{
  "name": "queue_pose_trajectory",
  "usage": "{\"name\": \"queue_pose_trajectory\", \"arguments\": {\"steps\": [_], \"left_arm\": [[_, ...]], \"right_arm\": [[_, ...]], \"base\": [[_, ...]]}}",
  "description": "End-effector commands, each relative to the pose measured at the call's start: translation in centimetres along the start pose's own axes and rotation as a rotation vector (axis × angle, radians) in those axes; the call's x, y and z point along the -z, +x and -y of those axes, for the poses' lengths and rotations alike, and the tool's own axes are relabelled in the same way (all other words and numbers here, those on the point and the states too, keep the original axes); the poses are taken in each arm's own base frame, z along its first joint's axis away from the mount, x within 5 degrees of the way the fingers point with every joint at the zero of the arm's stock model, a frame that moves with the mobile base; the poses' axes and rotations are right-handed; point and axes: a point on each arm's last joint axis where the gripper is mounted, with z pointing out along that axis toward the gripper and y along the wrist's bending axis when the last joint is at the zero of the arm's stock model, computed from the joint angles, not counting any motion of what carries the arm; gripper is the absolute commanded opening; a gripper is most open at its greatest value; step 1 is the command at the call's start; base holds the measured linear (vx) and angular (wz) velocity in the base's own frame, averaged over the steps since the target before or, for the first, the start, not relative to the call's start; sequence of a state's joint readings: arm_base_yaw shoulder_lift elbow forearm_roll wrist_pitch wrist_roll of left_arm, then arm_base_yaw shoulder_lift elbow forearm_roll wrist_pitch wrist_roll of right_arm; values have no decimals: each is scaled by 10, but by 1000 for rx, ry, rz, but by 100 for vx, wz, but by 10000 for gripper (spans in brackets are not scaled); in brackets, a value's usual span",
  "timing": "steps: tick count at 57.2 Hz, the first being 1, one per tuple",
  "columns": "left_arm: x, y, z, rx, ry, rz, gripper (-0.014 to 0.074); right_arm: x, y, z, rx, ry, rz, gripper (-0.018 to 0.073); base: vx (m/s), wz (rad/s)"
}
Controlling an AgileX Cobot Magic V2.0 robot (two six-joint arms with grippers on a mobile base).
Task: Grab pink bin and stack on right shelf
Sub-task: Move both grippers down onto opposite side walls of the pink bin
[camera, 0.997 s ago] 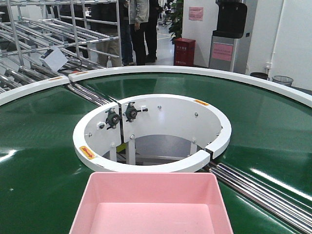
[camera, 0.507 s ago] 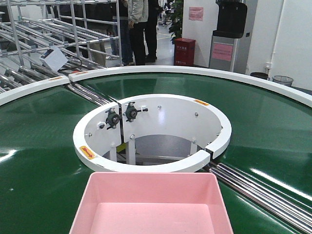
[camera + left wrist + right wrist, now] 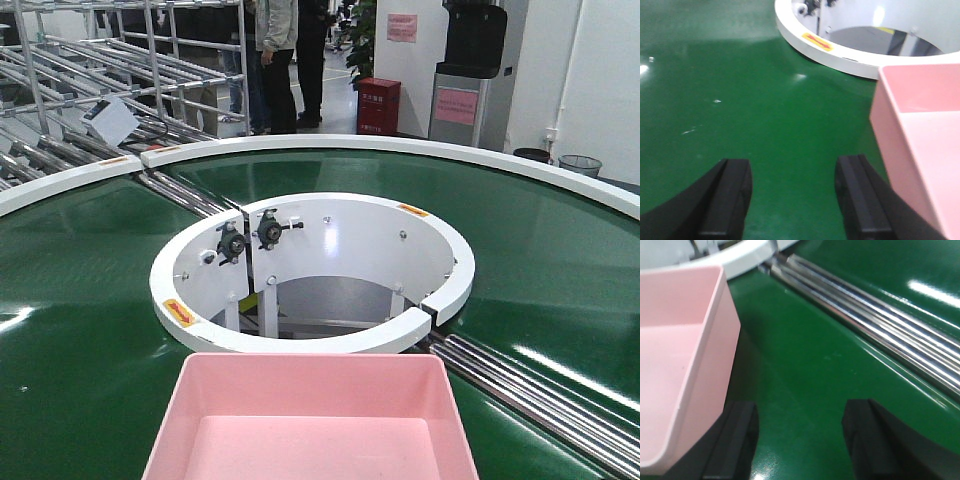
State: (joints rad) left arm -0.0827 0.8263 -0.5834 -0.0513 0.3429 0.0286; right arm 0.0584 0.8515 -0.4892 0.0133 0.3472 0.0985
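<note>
Pink bin (image 3: pixel 310 388) flanked by left jaws and right jaws, both spread, over belt (image 3: pixel 70 330).

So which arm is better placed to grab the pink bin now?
Right, but barely: the right gripper, open, sits tight beside the pink bin. The left gripper, also open, seems slightly farther off.

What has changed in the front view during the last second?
Only the person in the light jacket in the background shifted a little to the left of the picture. The pink bin stayed where it was on the green conveyor belt.
</note>
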Motion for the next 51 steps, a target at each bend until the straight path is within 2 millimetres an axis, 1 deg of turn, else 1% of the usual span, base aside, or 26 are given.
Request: {"name": "queue_pose_trajectory", "arguments": {"steps": [1, 6, 10, 13, 14, 16, 22, 28, 33, 42, 51], "left_arm": [[-4, -36, 8, 0, 41, 56, 502], [-20, -58, 19, -4, 86, 21, 502], [-33, -75, 29, -22, 117, -17, 502], [-45, -85, 38, -38, 141, -56, 502], [-50, -88, 41, -44, 150, -73, 502], [-58, -94, 49, -57, 169, -94, 502], [-83, -102, 66, -84, 203, -163, 502], [-107, -101, 80, -88, 227, -240, 502], [-127, -93, 88, -75, 243, -302, 502], [-157, -74, 98, -71, 247, -378, 502], [-178, -57, 102, -43, 247, -445, 502]], "right_arm": [[-5, -43, -11, 78, -28, 31, 452], [-21, -76, -26, 89, -70, -29, 452], [-41, -95, -41, 106, -100, -106, 452], [-59, -104, -52, 123, -116, -164, 452], [-62, -109, -55, 125, -121, -164, 452], [-75, -113, -62, 121, -128, -202, 452], [-106, -123, -74, 82, -126, -272, 449], [-132, -123, -77, 45, -109, -339, 445], [-149, -116, -79, 41, -102, -378, 438], [-170, -103, -79, 40, -92, -427, 428], [-184, -94, -79, 42, -85, -456, 427]], "base": [[0, 0], [0, 0], [0, 0], [0, 0], [0, 0], [0, 0], [0, 0], [0, 0], [0, 0], [0, 0], [0, 0]]}}
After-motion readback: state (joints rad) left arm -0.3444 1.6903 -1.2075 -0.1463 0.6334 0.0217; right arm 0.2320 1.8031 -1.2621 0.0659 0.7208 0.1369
